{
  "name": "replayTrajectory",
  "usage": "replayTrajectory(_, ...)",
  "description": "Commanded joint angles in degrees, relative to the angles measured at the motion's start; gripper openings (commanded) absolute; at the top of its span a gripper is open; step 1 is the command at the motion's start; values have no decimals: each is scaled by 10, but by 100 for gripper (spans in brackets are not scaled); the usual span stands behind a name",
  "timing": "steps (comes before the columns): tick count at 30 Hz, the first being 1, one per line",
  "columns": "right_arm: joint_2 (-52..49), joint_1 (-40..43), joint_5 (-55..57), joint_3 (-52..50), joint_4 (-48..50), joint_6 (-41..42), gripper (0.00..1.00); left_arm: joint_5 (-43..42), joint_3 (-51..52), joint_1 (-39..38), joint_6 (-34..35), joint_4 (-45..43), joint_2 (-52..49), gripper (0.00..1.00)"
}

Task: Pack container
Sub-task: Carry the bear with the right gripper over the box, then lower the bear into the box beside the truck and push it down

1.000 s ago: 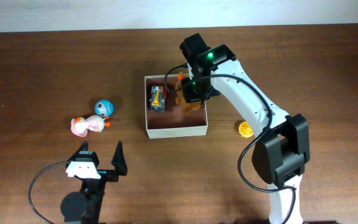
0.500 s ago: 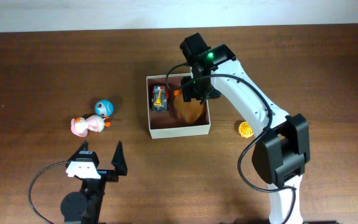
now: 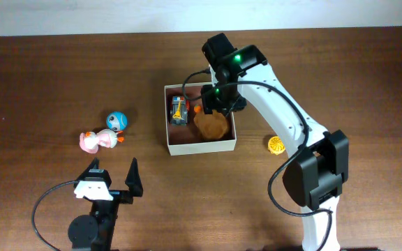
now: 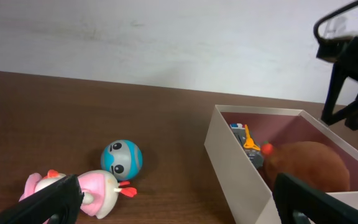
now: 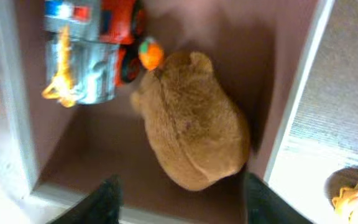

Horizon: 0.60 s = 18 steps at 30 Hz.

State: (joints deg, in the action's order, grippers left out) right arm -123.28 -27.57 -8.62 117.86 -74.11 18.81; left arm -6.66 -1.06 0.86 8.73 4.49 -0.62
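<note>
- Overhead view showed the container (image 3: pixel 201 148) near the middle of the table (image 3: pixel 340 63), lidless, with the right gripper (image 3: pixel 218 104) above its 1 o'clock part.
- Inside it, a brown plush toy (image 3: pixel 211 125) lay toward the 3 o'clock wall. A toy car (image 3: pixel 179 109) lay at 10 o'clock, and a small orange ball (image 3: pixel 198 109) sat between them.
- The step in hand, as I judged it, was to leave the plush toy in place and take the right arm out.
- To do this well, the arm should rise straight up. Its fingers should stay away from the 3 o'clock wall, so that the light box is not pushed or lifted.
- In the right wrist view the right jaws stood about half open, one finger on each side of the plush toy and above it. They held nothing, and I could see no contact.
- The left gripper (image 3: pixel 114 172) waited at 7 o'clock from the container, its jaws fully wide and empty.
- Three toys were not yet packed: a blue round toy (image 3: pixel 117 120) and a pink duck (image 3: pixel 96 141) at 9 o'clock from the container, and an orange toy (image 3: pixel 276 144) at 4 o'clock.
</note>
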Motion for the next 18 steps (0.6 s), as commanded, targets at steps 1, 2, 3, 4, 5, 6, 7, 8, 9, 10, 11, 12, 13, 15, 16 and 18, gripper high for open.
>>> replayTrajectory(1, 9, -37, -32, 28, -30, -22, 39, 3, 4, -2, -9, -1, 3, 99)
replayTrajectory(2, 9, -44, -32, 28, -35, -26, 32, 3, 4, -2, -9, -1, 3, 100)
replayTrajectory(3, 9, -52, -29, 25, -38, -35, 27, 3, 4, -2, -9, -1, 3, 99)
replayTrajectory(4, 9, -60, -21, 19, -37, -35, 24, 3, 4, -2, -9, -1, 3, 100)
replayTrajectory(5, 9, -67, -10, 14, -37, -35, 21, 3, 4, -2, -9, -1, 3, 100)
replayTrajectory(6, 9, -72, 2, 10, -37, -35, 16, 3, 4, -2, -9, -1, 3, 100)
replayTrajectory(7, 8, -77, 15, 5, -35, -35, 14, 3, 4, -2, -9, -1, 3, 100)
replayTrajectory(8, 7, -81, 20, 2, -34, -35, 12, 3, 4, -2, -9, -1, 3, 100)
replayTrajectory(9, 6, -82, 20, -2, -31, -35, 11, 3, 4, -2, -9, -1, 3, 100)
replayTrajectory(10, 5, -84, 21, -8, -27, -35, 10, 3, 4, -2, -9, -1, 3, 100)
replayTrajectory(11, 5, -84, 23, -13, -23, -34, 8, 3, 4, -2, -9, -1, 3, 100)
replayTrajectory(12, 4, -84, 27, -18, -20, -33, 8, 3, 4, -2, -9, -1, 3, 100)
replayTrajectory(13, 3, -84, 33, -25, -16, -33, 8, 3, 4, -2, -9, -1, 3, 100)
replayTrajectory(15, 1, -84, 41, -43, -5, -33, 8, 3, 4, -2, -9, -1, 3, 100)
replayTrajectory(16, 1, -84, 46, -52, 1, -33, 8, 3, 4, -2, -9, -1, 3, 100)
replayTrajectory(18, 1, -84, 49, -71, 17, -33, 8, 3, 4, -2, -9, -1, 3, 100)
